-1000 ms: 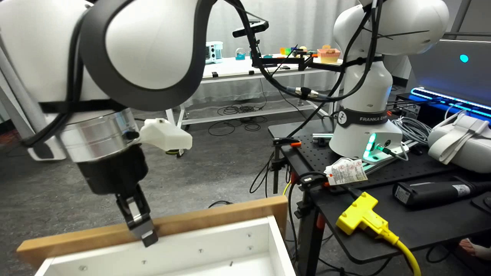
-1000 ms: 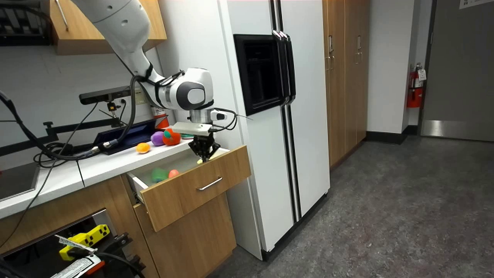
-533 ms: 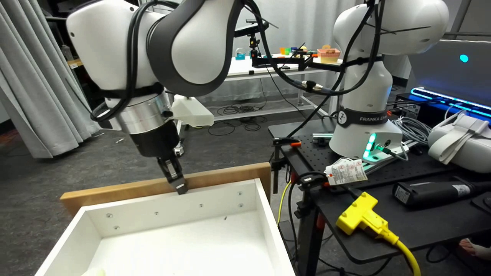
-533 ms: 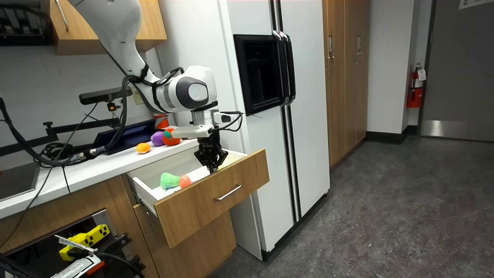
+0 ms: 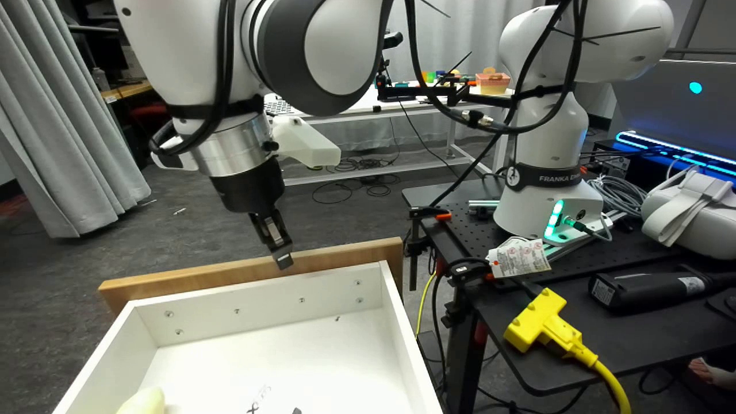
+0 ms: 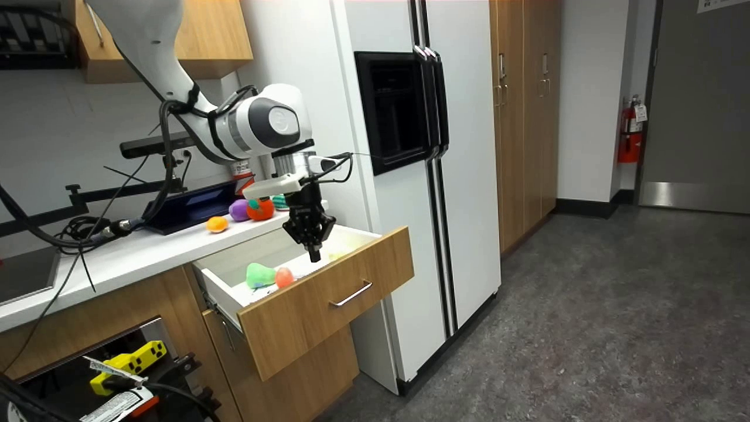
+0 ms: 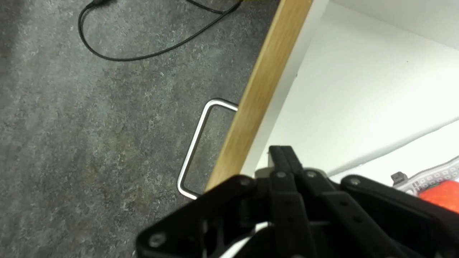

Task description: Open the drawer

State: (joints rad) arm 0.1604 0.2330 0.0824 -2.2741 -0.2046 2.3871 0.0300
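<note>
The drawer is pulled well out. Its white inside and tan wooden front (image 5: 201, 276) show in an exterior view, and its wooden front face (image 6: 310, 313) with a metal handle (image 6: 351, 294) in an exterior view. The wrist view shows the wooden rim (image 7: 258, 86) and the handle (image 7: 193, 145). My gripper (image 5: 283, 260) is shut and empty, its tips just inside the drawer front and at about rim height; it also shows in an exterior view (image 6: 315, 256). In the wrist view the fingertips (image 7: 285, 147) meet with nothing between them.
The drawer holds a green toy (image 6: 259, 275), an orange-red toy (image 6: 284, 278) and a pale yellow object (image 5: 144, 401). Toy fruit, including a red tomato (image 6: 261, 208), lies on the white counter (image 6: 146, 255). A white fridge (image 6: 387, 234) stands beside the drawer. A black table (image 5: 575, 322) carries a yellow power outlet block (image 5: 537, 319).
The drawer has slid further out, mostly in the earlier half second. My gripper moved outward with its front wall, then rose and drew back a little from it. It stays shut.
</note>
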